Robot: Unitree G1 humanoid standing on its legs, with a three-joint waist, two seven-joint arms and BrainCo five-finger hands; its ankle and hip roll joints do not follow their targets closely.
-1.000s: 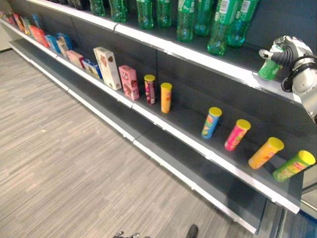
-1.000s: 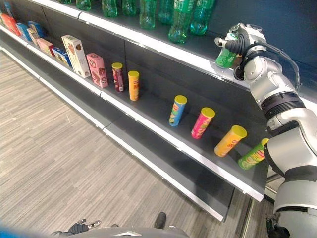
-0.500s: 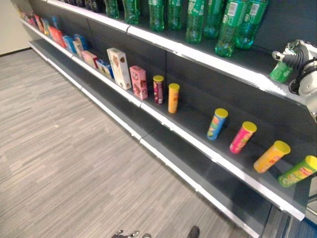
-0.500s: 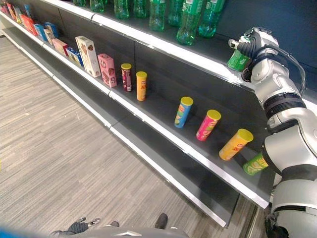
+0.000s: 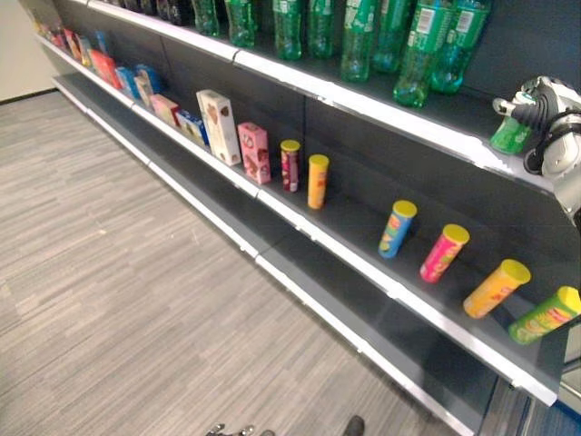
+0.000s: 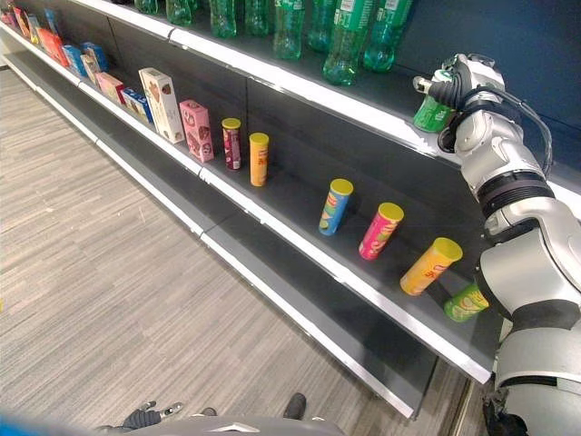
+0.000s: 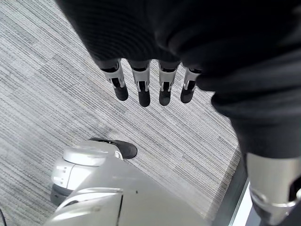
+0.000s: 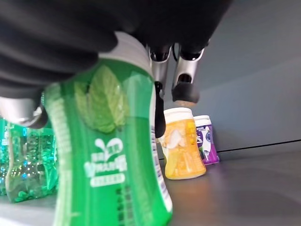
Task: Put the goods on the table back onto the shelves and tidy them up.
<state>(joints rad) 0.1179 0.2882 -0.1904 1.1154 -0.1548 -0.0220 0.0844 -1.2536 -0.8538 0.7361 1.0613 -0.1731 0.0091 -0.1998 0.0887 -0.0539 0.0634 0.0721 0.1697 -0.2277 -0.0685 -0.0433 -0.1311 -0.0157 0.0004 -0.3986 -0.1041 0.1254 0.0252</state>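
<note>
A small green bottle [image 6: 432,113] with a leaf label [image 8: 108,155] is at the front edge of the top shelf [image 5: 427,127], far right. My right hand [image 6: 457,84] is shut on it from the side, with two fingers [image 8: 186,75] sticking out past its white cap. Whether its base rests on the shelf I cannot tell. Behind it on the same shelf stand a small orange bottle [image 8: 181,141] and a purple one [image 8: 206,139]. My left hand [image 7: 141,89] hangs over the grey floor, fingers straight and holding nothing.
Tall green soda bottles [image 5: 418,54] line the top shelf left of my hand. On the middle shelf [image 5: 363,263] several coloured tubes [image 5: 444,252] stand upright, and boxes [image 5: 219,125] run off to the left. A lower shelf [image 5: 300,263] juts out over the floor.
The camera has shifted, so the whole shelf sits differently in view. My right hand keeps its hold on the green bottle at the same spot on the top shelf.
</note>
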